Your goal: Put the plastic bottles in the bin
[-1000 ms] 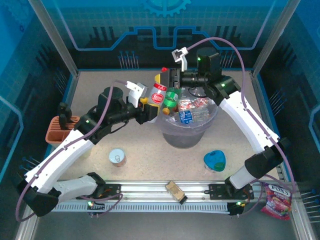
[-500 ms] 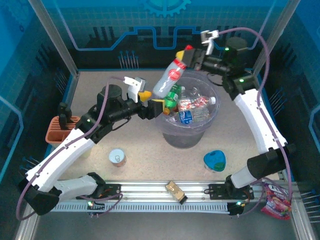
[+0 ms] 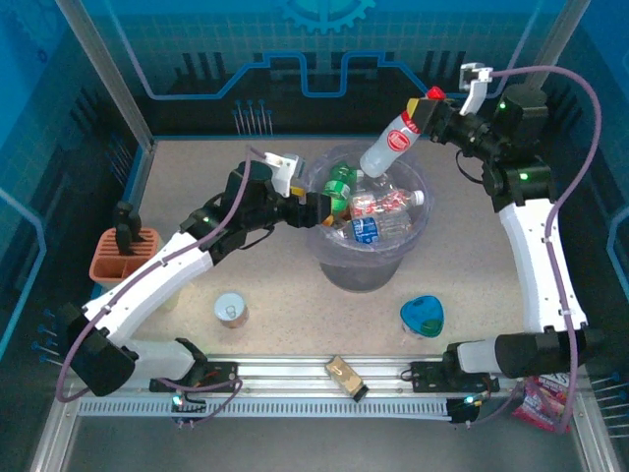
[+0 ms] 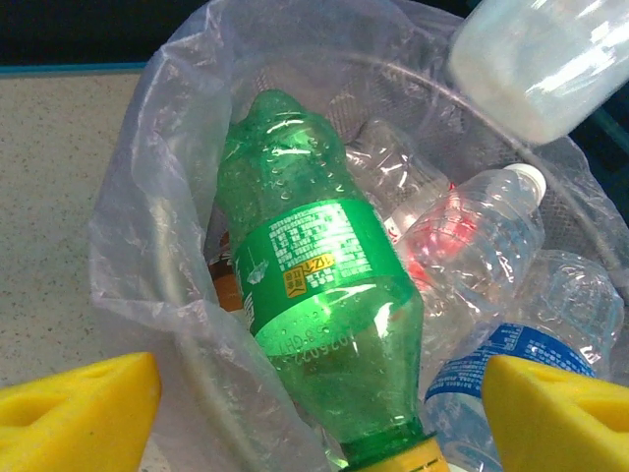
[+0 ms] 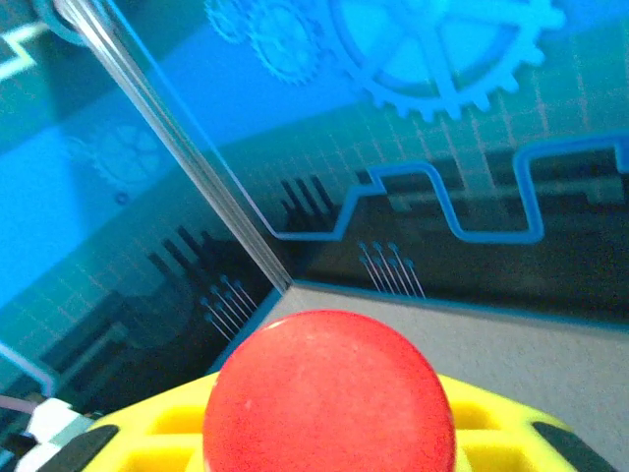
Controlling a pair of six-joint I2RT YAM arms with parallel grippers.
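The red-capped bottle hangs tilted, base down, over the bin at about 1 o'clock of its rim. My right gripper is clamped on its cap end, I judge so the body can drop straight in. The green bottle lies inside against the liner at 9 o'clock. My left gripper stands wide there, yellow pads clear of it, holding nothing.

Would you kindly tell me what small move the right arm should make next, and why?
Probably ease the right gripper slightly toward the middle of the bin before letting go. It holds the red-capped bottle by its neck, tilted, with the base just over the far rim rather than well inside.
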